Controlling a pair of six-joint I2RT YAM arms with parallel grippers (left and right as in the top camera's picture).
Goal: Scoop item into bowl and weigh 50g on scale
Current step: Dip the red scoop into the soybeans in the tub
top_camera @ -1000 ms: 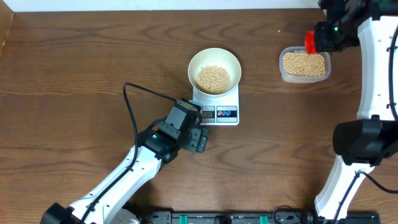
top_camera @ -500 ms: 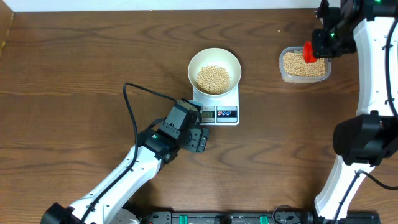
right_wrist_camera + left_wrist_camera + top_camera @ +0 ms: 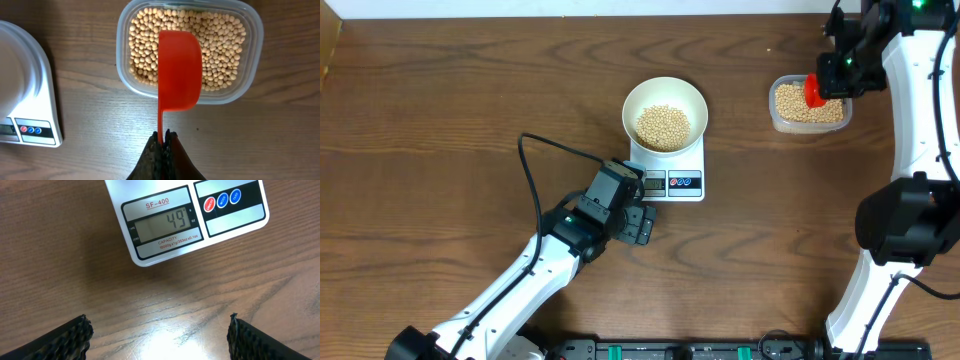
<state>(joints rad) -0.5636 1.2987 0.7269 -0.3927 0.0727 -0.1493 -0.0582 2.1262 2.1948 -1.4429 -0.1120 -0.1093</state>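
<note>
**One Short of the Mark, Scoop Poised Over the Bean Tub**

The scale (image 3: 150, 235), at the centre of the overhead view, shows 49 on its display (image 3: 162, 227). The white bowl (image 3: 665, 92) sits on its platform with a mound of pale beans (image 3: 663, 125) inside. At the upper right of the overhead frame, the right pincer (image 3: 162, 144) is clamped tight on the thin handle of a red scoop (image 3: 179, 70). The scoop's cup hangs above the clear tub (image 3: 120, 60), which holds more beans. No beans can be seen on the scoop.

In the right wrist view, the scoop's long axis runs straight up the frame from the pincer. The scale and bowl lie off to the left, well apart from the tub across the wooden surface (image 3: 440, 100). Any top-up would likely have to travel leftward along that line, and the right arm is the nearer one to the tub.

The left pincer (image 3: 157, 340) stands wide and empty just below the scale, its camera facing the display.
</note>
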